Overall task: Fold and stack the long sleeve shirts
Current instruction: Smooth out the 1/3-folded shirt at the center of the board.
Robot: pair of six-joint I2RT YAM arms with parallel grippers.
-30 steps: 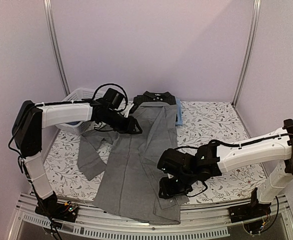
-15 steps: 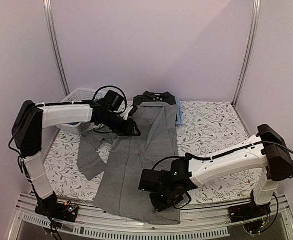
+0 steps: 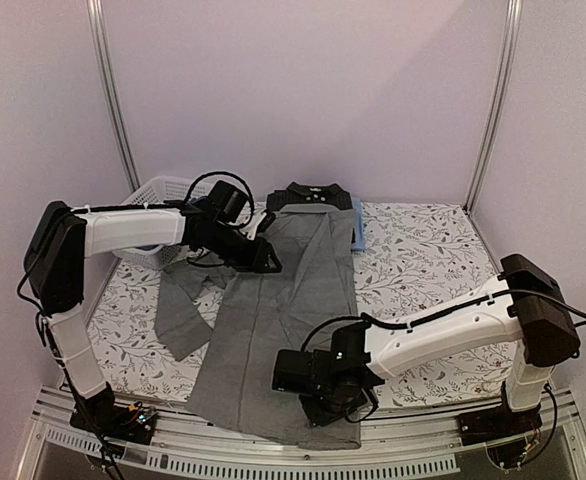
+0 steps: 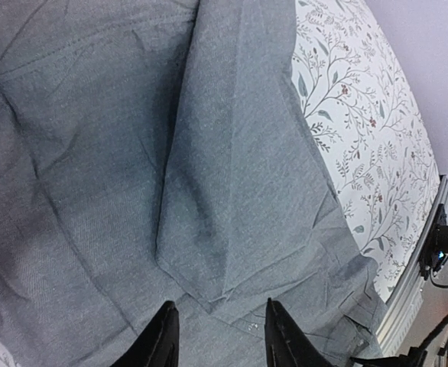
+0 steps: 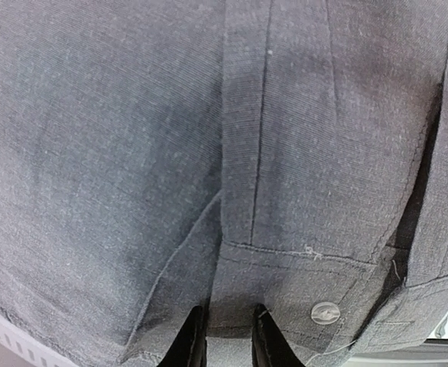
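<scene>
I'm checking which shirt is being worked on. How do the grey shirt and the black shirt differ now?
The grey shirt lies spread lengthways down to the near table edge; the black shirt is a compact bundle at the far edge. The left tool and right tool are both over the grey shirt, neither at the black shirt. The grey shirt's far end seems to overlap the black shirt. Both are cloth shirts.

- From high at the near edge, we look down over the whole table [image 3: 423,250].
- Our left wrist view faces the shirt [image 4: 232,153] from near.
- Our right wrist view sits closer, at that same shirt's hem.
</scene>
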